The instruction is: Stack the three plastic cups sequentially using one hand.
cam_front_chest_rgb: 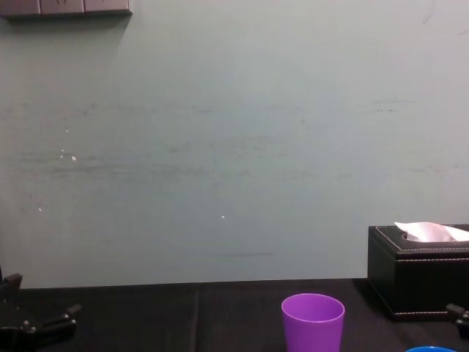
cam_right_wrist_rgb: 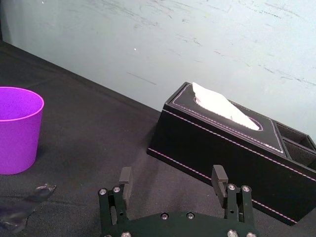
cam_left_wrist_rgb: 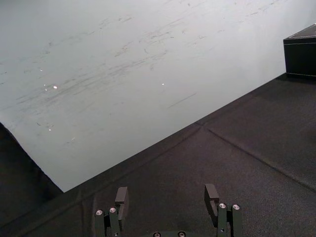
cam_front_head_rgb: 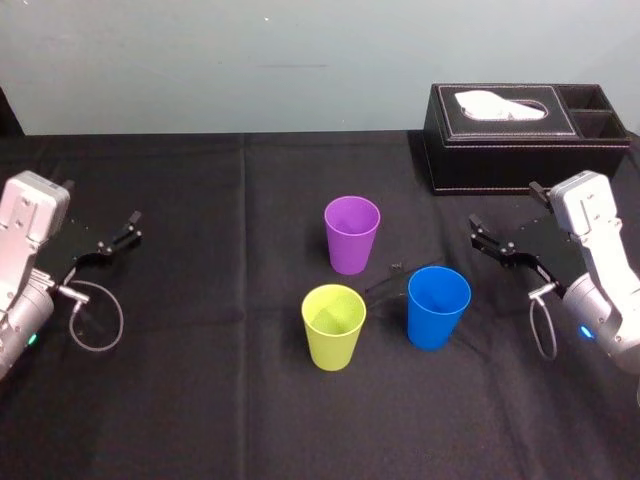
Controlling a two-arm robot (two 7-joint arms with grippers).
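Shows purple tapered plastic cup (cam_front_head_rgb: 352,235), yellow-green plastic cup (cam_front_head_rgb: 334,327) and blue plastic cup (cam_front_head_rgb: 438,307) upright, apart on black counter (cam_front_head_rgb: 220,400), likely light and slick, best pinched at rim; right end effector (cam_front_head_rgb: 485,238) released near blue, left end effector (cam_front_head_rgb: 120,232) released, parked.

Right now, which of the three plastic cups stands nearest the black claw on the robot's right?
The blue tapered plastic cup: it stands closest to the right gripper; the purple cup and the yellow-green cup stand farther left.
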